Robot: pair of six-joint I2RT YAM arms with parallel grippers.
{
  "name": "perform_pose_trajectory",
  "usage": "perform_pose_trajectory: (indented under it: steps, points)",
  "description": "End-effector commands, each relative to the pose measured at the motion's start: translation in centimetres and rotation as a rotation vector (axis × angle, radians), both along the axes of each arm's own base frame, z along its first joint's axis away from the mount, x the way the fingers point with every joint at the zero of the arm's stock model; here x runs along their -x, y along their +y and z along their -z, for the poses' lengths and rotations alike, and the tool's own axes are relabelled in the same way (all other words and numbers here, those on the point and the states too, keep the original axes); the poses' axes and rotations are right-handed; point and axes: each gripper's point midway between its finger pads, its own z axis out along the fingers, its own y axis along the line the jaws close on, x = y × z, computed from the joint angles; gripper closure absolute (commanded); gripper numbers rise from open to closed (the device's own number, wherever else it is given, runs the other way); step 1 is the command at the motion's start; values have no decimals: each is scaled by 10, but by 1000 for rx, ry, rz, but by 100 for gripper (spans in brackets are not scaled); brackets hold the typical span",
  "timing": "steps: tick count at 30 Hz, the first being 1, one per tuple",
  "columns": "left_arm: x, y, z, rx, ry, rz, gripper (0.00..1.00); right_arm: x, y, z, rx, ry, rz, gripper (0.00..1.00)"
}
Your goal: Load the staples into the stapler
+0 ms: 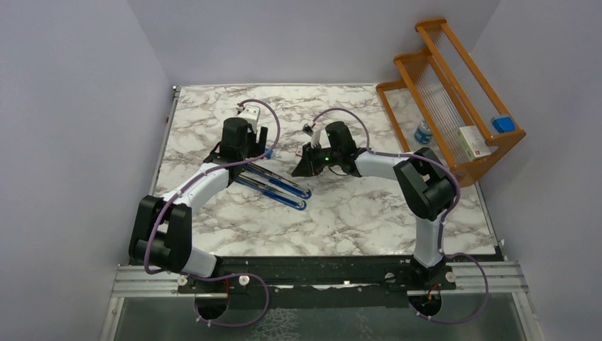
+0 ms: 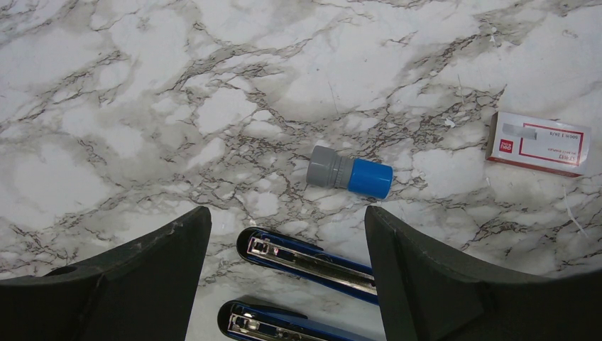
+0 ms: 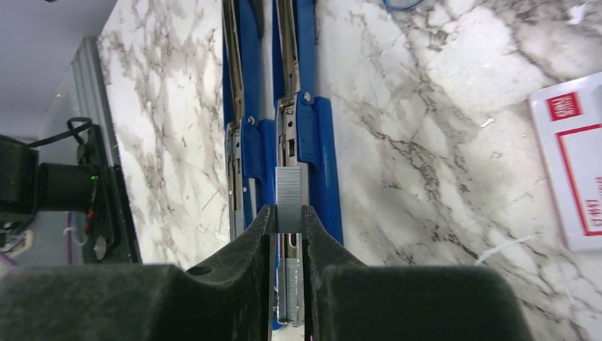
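One staple strip [image 3: 289, 188] within right tool [image 3: 289, 215], seemingly.

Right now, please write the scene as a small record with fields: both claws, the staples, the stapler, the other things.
stapler: blue, opened flat on the marble table
staple strip: lined up over one open channel; contact unclear
right claw: shut on the staple strip
left claw: open, empty, over the stapler's tips
staple box: white, red label, flat on the table
cylinder: grey, blue cap, on its side, apart from the box
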Motion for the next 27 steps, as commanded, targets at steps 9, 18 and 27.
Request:
perform_pose_trajectory:
  steps: [9, 18, 27]
  points:
    - [0, 0, -5, 21, -24, 6, 18, -3, 4, -18, 171, -338, 85, 90]
    - [0, 0, -7, 21, -27, 5, 18, 11, 4, -2, 278, -438, 46, 94]
    - [0, 0, -6, 21, -26, 8, 19, 14, 7, -3, 297, -472, 31, 99]
